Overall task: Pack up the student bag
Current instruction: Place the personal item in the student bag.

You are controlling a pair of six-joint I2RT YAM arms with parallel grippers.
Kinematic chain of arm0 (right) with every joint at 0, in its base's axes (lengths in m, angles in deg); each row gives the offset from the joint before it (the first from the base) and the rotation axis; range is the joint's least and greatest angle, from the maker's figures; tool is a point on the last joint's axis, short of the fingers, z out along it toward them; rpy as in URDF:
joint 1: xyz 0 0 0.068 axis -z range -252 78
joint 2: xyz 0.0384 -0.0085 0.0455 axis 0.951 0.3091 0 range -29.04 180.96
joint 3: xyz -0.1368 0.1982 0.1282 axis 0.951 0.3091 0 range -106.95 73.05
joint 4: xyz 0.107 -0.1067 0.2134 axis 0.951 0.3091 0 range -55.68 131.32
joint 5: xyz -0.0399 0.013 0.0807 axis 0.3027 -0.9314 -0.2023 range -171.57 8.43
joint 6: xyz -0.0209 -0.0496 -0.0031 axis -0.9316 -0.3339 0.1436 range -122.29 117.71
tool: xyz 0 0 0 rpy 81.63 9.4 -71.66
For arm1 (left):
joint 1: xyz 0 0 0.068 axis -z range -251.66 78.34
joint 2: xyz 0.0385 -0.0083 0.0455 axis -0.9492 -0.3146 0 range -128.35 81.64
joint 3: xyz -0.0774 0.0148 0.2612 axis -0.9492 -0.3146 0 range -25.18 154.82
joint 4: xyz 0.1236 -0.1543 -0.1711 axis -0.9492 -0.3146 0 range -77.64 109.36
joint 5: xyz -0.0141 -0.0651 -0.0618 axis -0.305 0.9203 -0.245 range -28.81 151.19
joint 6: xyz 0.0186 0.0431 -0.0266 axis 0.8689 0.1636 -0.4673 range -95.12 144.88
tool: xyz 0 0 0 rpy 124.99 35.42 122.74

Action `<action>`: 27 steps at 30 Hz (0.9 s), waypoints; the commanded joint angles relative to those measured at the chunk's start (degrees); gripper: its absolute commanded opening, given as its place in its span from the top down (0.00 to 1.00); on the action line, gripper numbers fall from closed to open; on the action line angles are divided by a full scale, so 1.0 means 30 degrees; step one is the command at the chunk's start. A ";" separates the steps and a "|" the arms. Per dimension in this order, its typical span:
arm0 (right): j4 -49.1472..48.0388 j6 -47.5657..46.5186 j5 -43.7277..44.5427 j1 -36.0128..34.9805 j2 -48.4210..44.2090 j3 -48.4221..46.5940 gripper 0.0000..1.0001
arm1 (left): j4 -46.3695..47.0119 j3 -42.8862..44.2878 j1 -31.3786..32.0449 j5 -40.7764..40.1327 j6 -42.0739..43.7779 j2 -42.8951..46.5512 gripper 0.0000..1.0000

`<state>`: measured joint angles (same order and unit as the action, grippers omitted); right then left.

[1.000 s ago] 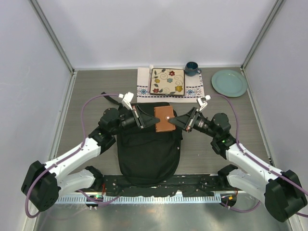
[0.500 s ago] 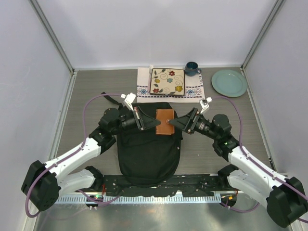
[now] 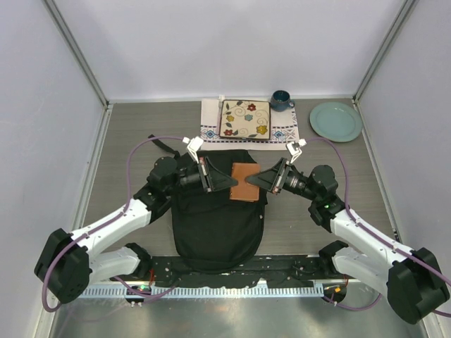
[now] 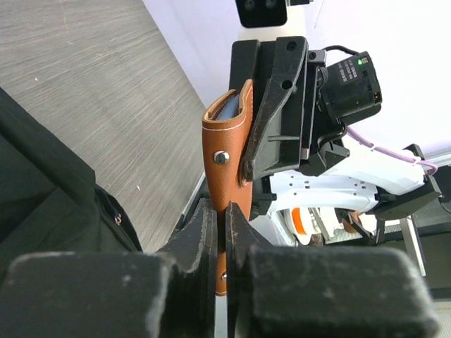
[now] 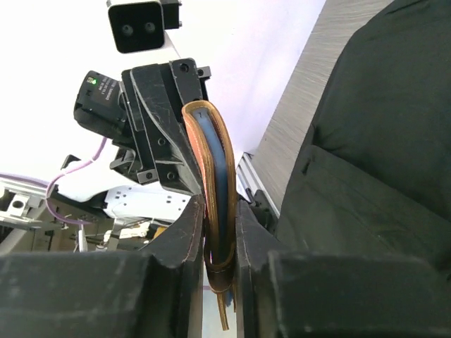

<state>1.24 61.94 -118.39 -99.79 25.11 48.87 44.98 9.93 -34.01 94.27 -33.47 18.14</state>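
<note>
The student bag [image 3: 217, 225] is a large black backpack lying flat in the middle of the table, between my arms. A brown leather case [image 3: 244, 182] with a snap stud and blue inside hangs just above the bag's far end. My left gripper [image 3: 231, 183] is shut on its left edge and my right gripper [image 3: 256, 180] is shut on its right edge. In the left wrist view the jaws [image 4: 220, 232] pinch the case [image 4: 225, 155], with the bag [image 4: 49, 211] at the left. In the right wrist view the jaws [image 5: 218, 239] clamp the case [image 5: 215, 169] beside the bag [image 5: 380, 141].
At the back, a flowered square plate [image 3: 245, 118] lies on an embroidered cloth [image 3: 211, 130]. A dark blue mug [image 3: 280, 100] and a green round plate [image 3: 335, 120] stand to its right. White walls close in three sides. A perforated rail [image 3: 232, 289] runs along the near edge.
The leather case, held by both grippers, has shifted slightly toward the near right and tipped, so its face looks lighter. Both grips have stayed shut.
</note>
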 commanded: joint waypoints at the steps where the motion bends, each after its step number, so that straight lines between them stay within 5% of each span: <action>1: -0.2392 0.0622 -0.0765 -0.0140 -0.0325 -0.0113 0.97 | 0.1040 0.0425 0.0077 0.0110 0.0111 0.0133 0.83; 2: -0.2275 0.0651 -0.0532 -0.0141 -0.0558 -0.0054 1.00 | 0.0081 0.0483 0.0077 -0.0126 0.0345 0.0220 0.59; 7: 0.4846 -0.2938 0.2363 -0.0082 -0.2226 -0.0813 1.00 | -0.8132 0.2175 0.0048 -0.3957 0.3301 0.1947 0.22; 9: 0.7178 -0.3856 0.4707 -0.0140 -0.3278 -0.1310 1.00 | -1.1136 0.2998 0.0077 -0.8055 0.4796 0.2241 0.12; 11: 0.9292 -0.4562 0.6287 -0.0111 -0.3780 -0.1518 1.00 | -1.4480 0.4317 0.0077 -1.1476 0.6139 0.1951 0.11; 14: 1.0235 -0.4710 0.6881 -0.0082 -0.4339 -0.1636 1.00 | -1.7180 0.6017 0.0048 -1.3219 0.7258 0.0343 0.11; 19: 1.0236 -0.4418 0.6794 -0.0111 -0.4427 -0.1431 1.00 | -1.9903 0.8505 0.0077 -1.3460 0.7965 -0.2996 0.20; 27: 1.0294 -0.4358 0.6882 -0.0111 -0.4749 -0.1372 1.00 | -2.0408 0.8569 0.0984 -1.4015 0.6530 -0.5255 0.25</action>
<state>33.52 49.89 -98.87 -100.01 12.48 46.77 -13.35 34.45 -32.64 54.88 -12.62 2.49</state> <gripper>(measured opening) 0.226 0.748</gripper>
